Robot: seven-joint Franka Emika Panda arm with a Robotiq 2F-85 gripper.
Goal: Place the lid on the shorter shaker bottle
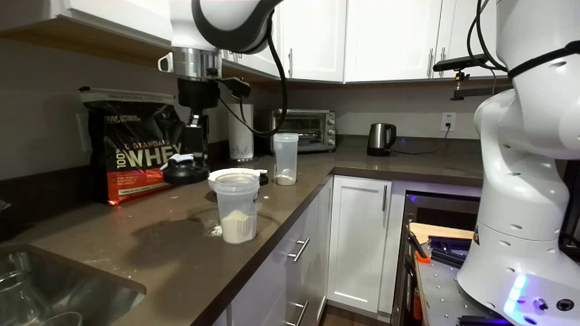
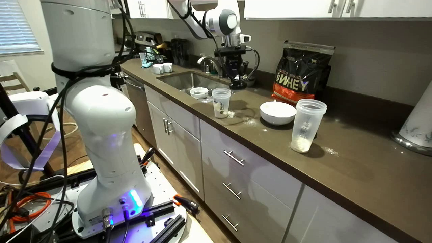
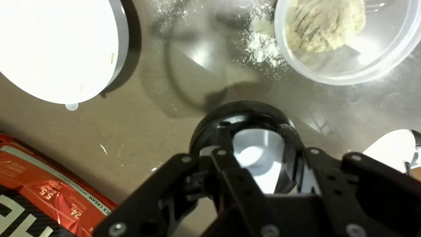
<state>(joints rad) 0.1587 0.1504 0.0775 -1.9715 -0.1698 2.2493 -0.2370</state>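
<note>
The gripper [image 3: 260, 143] is spread part way, its fingers [image 3: 232, 171] a little farther apart than the pale patch [image 3: 258, 154] is wide, and it has hold of the lid [image 1: 183, 173] from above; the exact spots where it presses are too dark to make out. The round black lid hangs over the counter [image 1: 190, 276], apart from the short cup [image 1: 238, 210], which stands upright with its mouth uncovered. Looking down, the wrist view shows the powder [image 3: 324, 26] as a grooved heap to one side inside the cup, and a spill [image 3: 263, 49] just beside it. Only the exterior views show the taller bottle [image 2: 305, 126], upright near the white bowl [image 2: 277, 117]. The wrist view has the bowl washed out and just part of the bag [image 2: 298, 74], which stands in both exterior views. A kettle [image 1: 380, 139] and toaster oven [image 1: 304, 130] appear only in an exterior view; so do two white mugs [image 2: 158, 69].
</note>
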